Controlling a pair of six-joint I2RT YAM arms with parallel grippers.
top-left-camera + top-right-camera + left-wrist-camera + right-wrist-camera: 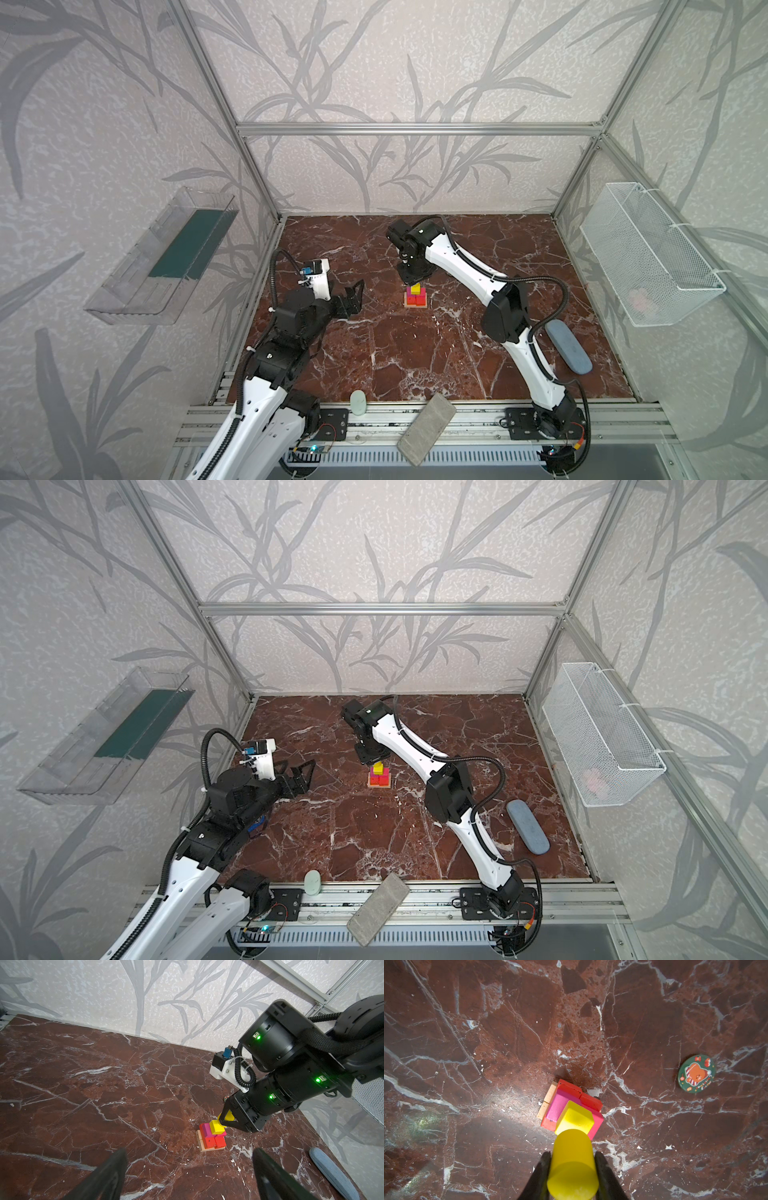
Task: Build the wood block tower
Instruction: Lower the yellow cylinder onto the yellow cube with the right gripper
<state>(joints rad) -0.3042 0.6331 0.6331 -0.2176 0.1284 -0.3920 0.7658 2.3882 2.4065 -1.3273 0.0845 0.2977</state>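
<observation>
Red-brown marble top (395,357) with white veins, boxed in by leaf-print walls (374,62) on an aluminium frame (415,129).

Clear bin (137,266) hangs on the left wall with a dark green slab (189,245) lying in it. Wire basket (648,249) hangs on the right wall with something pinkish (640,299) at its bottom (too blurred to name).

On the top:
- Blue-grey oblong case (567,347) near the right edge.
- Round green bear badge (695,1073), seen only in the right wrist view.
- Grey brick (426,428) lies tilted across the front rail, and a pale green oval (357,402) sits at the front edge.

Tower (415,297) stands mid-table, a bit toward the back:
- Tan bars (548,1099) at the base.
- Red blocks (571,1088) on them.
- Magenta cubes (558,1108) above.
- Yellow cube (574,1118) on top.

Right gripper (572,1156) points down right over the tower, jaws clamped on the sides of the cylinder (572,1178), upright just above the yellow cube; contact unclear. Left gripper (356,297) hangs left of the tower, apart from it, jaws spread wide, nothing in them.
</observation>
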